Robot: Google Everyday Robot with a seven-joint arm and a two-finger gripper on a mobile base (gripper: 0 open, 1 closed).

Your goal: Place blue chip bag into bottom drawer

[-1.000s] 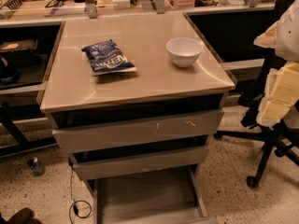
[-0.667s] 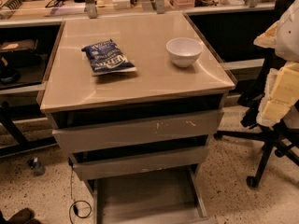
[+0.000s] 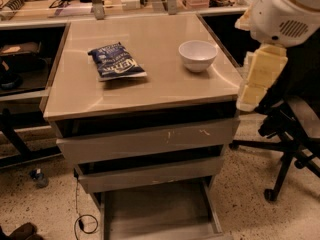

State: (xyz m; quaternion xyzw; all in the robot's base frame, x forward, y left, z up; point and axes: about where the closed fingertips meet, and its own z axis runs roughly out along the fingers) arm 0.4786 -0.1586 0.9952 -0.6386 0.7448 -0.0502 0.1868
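Note:
The blue chip bag (image 3: 116,61) lies flat on the left half of the beige cabinet top (image 3: 165,91), its white lettering facing up. The bottom drawer (image 3: 157,211) is pulled out at floor level, a shallow grey tray with nothing in it. My gripper (image 3: 257,79), cream-coloured below the white arm housing (image 3: 287,11), hangs at the cabinet's right edge. It is right of the white bowl and well away from the bag, and it holds nothing that I can see.
A white bowl (image 3: 198,55) stands on the right side of the cabinet top. The two scuffed drawers (image 3: 150,139) above are partly open. A black office chair (image 3: 287,149) stands to the right. Cluttered benches run along the back and left, and a cable (image 3: 82,219) lies on the floor.
My arm and gripper have moved left, toward the cabinet's right edge. The bag, bowl and drawers have not moved.

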